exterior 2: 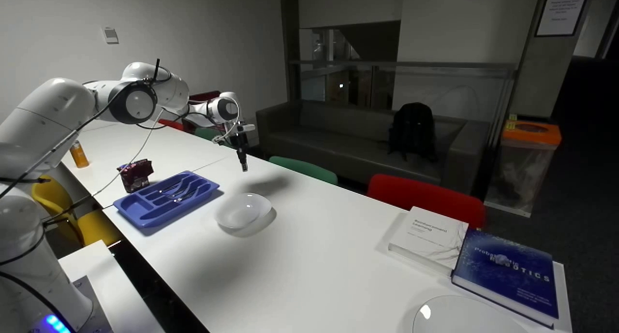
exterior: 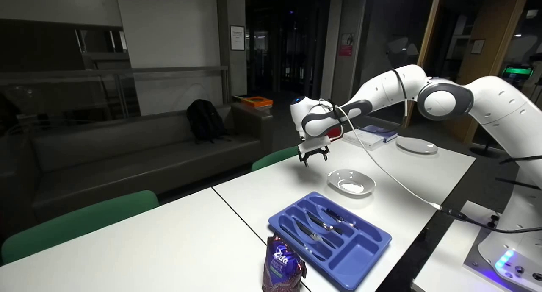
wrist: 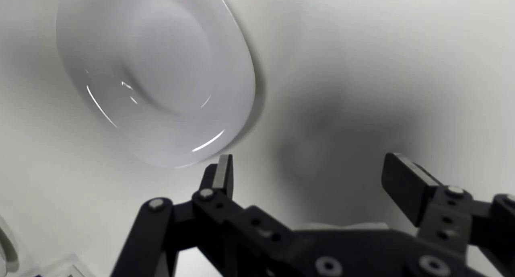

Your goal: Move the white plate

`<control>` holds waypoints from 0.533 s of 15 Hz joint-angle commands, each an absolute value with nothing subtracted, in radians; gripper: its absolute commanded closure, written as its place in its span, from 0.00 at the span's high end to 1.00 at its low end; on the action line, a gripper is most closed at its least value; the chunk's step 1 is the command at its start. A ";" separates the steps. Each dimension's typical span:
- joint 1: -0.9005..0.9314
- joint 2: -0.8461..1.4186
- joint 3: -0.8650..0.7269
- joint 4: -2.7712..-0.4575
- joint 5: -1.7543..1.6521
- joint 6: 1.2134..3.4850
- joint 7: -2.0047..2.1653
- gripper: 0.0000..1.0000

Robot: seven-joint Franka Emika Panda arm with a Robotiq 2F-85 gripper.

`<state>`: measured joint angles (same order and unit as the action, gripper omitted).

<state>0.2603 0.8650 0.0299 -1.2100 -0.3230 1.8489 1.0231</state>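
Note:
The white plate [exterior: 351,182] is shallow with a raised rim and lies on the white table beside the blue cutlery tray. It also shows in an exterior view [exterior 2: 243,210] and at the upper left of the wrist view [wrist: 165,64], where its top edge is cut off. My gripper [exterior: 316,161] is open and empty, pointing down above the table on the couch side of the plate. In the wrist view the gripper [wrist: 309,156] has its fingers wide apart, with bare table and shadow between them. The left fingertip appears close to the plate's rim there, but is well above the table and not touching the plate.
The blue cutlery tray [exterior: 355,258] holds several utensils, with a purple bag [exterior: 281,264] beside it. A flatter white disc [exterior: 417,145], a white book [exterior 2: 430,236] and a blue book [exterior 2: 505,270] lie at the table's far end. A white cable [exterior: 381,169] hangs from the arm.

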 commanded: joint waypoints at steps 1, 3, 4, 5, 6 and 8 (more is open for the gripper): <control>0.262 0.757 0.019 -1.376 -0.243 1.860 1.000 1.00; 0.269 0.735 0.019 -1.421 -0.219 1.845 1.005 1.00; 0.270 0.722 0.019 -1.443 -0.208 1.839 1.007 1.00; 0.273 0.712 0.020 -1.464 -0.199 1.836 1.009 1.00; 0.275 0.699 0.022 -1.489 -0.189 1.834 1.012 1.00; 0.280 0.680 0.024 -1.528 -0.172 1.827 1.014 1.00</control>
